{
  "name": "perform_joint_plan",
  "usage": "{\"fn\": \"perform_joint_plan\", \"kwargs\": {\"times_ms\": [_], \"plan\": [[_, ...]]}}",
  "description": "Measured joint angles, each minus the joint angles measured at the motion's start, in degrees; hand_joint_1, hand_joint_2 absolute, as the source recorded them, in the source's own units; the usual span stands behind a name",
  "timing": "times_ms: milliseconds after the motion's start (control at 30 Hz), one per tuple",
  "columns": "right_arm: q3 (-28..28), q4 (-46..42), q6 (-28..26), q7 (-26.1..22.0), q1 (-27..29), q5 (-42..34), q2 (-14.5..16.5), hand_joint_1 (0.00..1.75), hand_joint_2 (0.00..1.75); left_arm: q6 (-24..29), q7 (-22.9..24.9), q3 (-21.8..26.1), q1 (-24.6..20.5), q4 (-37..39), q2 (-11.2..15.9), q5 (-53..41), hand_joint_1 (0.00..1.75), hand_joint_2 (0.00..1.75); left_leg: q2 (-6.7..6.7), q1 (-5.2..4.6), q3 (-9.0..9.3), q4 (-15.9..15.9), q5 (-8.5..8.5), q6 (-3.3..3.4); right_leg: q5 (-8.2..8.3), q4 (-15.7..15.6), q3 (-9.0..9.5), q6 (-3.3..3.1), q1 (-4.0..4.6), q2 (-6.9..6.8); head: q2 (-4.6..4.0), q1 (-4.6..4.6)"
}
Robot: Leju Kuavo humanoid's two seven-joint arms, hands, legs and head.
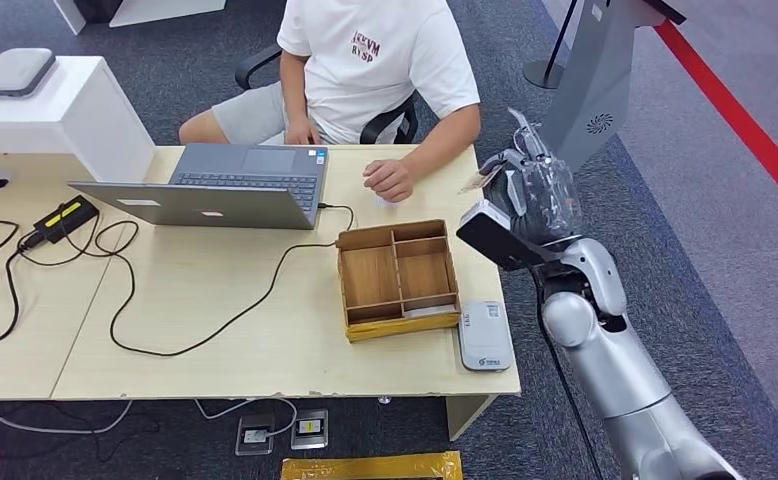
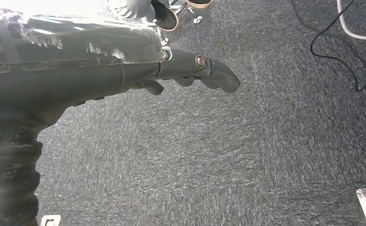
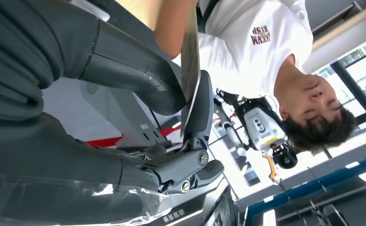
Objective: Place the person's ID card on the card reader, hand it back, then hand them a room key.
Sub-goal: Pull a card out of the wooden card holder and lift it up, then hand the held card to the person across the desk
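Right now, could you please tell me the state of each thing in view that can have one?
Right robot hand: raised beside the table, pinching a card.
Card: held between thumb and finger, off the table.
Left robot hand: empty, fingers extended, over the carpet.
Laptop: open.
Wooden organizer box: upright, open-topped.
Card reader: flat on the table, nothing on it.
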Motion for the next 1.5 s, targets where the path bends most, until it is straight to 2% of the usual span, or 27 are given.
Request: {"fn": "perform_joint_plan", "kwargs": {"times_ms": [233,367,567,733,933,1200,1500], "plan": [[-0.96,-0.86,3.90,-1.57,-4.31,1.25,-0.33,1.75,1.75,-0.81,-0.59,-0.06,-0.03,0.00,0.02,-1.62,0.00,1.75,0.00,0.01,-0.03,-0.01,0.00,-0.01,0.00,0.01,0.00,0.00,0.01,0.02,0.00,-0.01],[-0.58,3.24,3.24,-4.01,-8.47,1.67,-0.26,1.75,1.75,-1.08,-0.89,-0.12,-0.12,0.00,0.06,-2.16,0.00,1.75,-0.03,0.01,-0.03,-0.01,0.03,0.00,0.00,0.02,0.01,0.00,0.01,-0.07,0.00,0.00],[0.14,8.63,2.52,-5.14,-12.52,2.85,-0.14,1.75,1.75,-1.08,-1.25,-0.19,-0.14,0.00,0.09,-3.01,0.00,1.75,-0.05,0.00,-0.15,-0.01,0.03,0.00,0.00,0.02,-0.04,0.00,0.00,-0.10,0.00,0.00],[1.60,23.43,0.51,-7.99,-22.55,4.65,1.46,1.75,1.75,-1.15,-1.40,-0.54,-0.30,0.00,0.13,-3.43,0.00,1.75,-0.12,0.01,-0.22,-0.01,0.06,0.01,0.02,0.04,-0.11,-0.01,0.02,-0.18,0.00,0.00],[3.90,38.86,-0.30,-5.75,-29.53,6.84,5.23,1.75,1.75,-1.67,-1.27,-0.65,-0.37,0.00,0.56,-3.43,0.00,1.75,-0.20,0.04,-0.25,0.00,0.09,0.00,0.01,0.05,-0.14,-0.02,0.05,-0.21,0.00,-0.01],[5.26,49.83,-1.58,-2.67,-31.35,7.34,8.90,1.75,1.75,-1.48,-1.03,-0.65,-0.39,0.00,0.57,-3.34,0.00,1.75,-0.20,0.05,-0.24,0.00,0.08,0.00,0.01,0.05,-0.14,-0.03,0.06,-0.20,0.00,0.01],[5.66,54.61,-1.49,-2.65,-31.73,7.27,9.48,1.75,1.75,-1.66,-0.93,-0.65,-0.33,0.00,0.59,-3.35,0.00,1.75,-0.19,0.05,-0.22,0.02,0.08,0.00,0.02,0.04,-0.15,-0.02,0.05,-0.20,0.00,0.00]]}}
